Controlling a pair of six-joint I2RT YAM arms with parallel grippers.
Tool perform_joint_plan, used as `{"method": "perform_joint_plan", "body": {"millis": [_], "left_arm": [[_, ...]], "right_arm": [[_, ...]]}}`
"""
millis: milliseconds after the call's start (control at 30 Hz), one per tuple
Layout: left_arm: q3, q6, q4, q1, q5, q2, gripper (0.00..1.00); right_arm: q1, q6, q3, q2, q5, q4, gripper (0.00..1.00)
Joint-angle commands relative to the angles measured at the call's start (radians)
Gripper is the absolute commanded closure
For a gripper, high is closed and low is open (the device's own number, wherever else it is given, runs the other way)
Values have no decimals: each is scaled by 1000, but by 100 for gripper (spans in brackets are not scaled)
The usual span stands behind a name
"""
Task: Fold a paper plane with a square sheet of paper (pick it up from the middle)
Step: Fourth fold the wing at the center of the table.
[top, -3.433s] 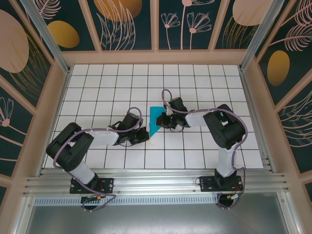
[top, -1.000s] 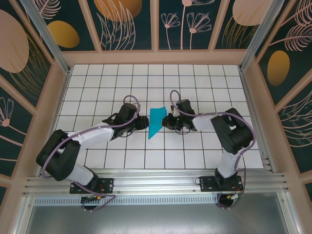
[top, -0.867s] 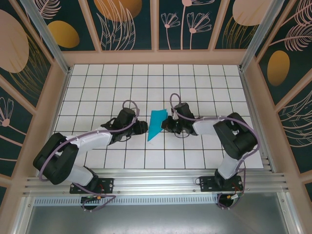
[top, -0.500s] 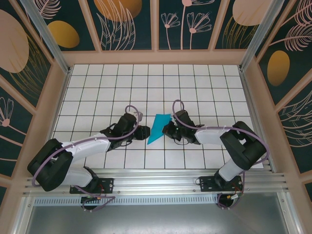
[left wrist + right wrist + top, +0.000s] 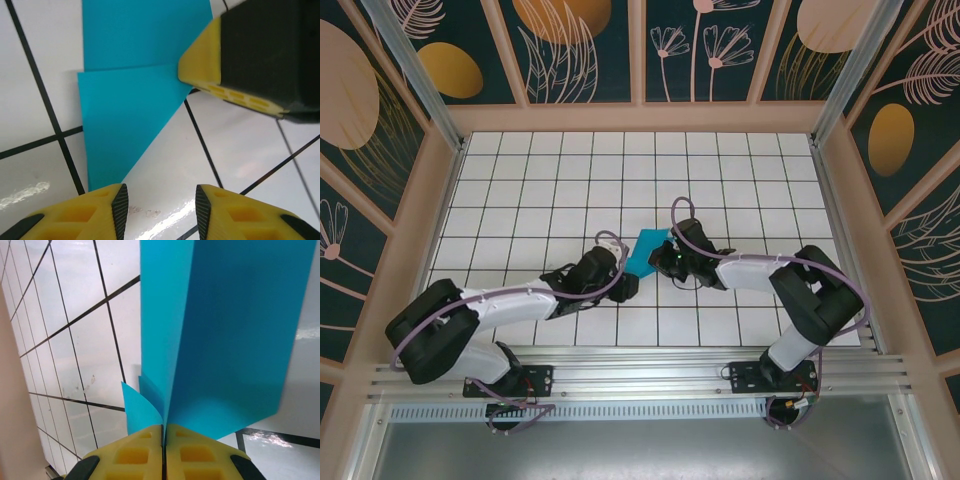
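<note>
The square sheet of paper (image 5: 643, 250) is now a folded, pointed teal shape with layered flaps, near the table's middle. My right gripper (image 5: 665, 262) is shut on its folded edge; in the right wrist view the yellow fingers (image 5: 140, 455) press together on the paper (image 5: 225, 340), which stands up from them. My left gripper (image 5: 628, 285) is open just near-left of the paper's tip. In the left wrist view its pads (image 5: 120, 207) stand apart over bare tile, with the paper (image 5: 125, 115) just ahead and the right gripper's finger (image 5: 205, 65) against the paper's edge.
The white gridded table (image 5: 740, 190) is ringed by a wooden frame with patterned panels (image 5: 640, 115). An aluminium rail (image 5: 640, 375) runs along the near edge by both arm bases. Both arms reach inward, wrists close together at the centre.
The left gripper has risen and opened, ending beside the paper's tip. The right gripper has shifted slightly nearer with the paper, which has turned more edge-on.
</note>
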Motion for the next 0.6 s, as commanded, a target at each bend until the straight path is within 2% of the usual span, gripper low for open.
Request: {"method": "perform_joint_plan", "body": {"millis": [0,200,567], "left_arm": [[43,66,-35,-11,-85,46,57],[76,133,-38,-13,-160,94,54],[107,230,-22,-40,-154,139,52]], "right_arm": [[2,-19,27,11,-14,-16,91],[1,-27,29,0,-18,-32,90],[-2,-39,70,14,-41,-54,89]]}}
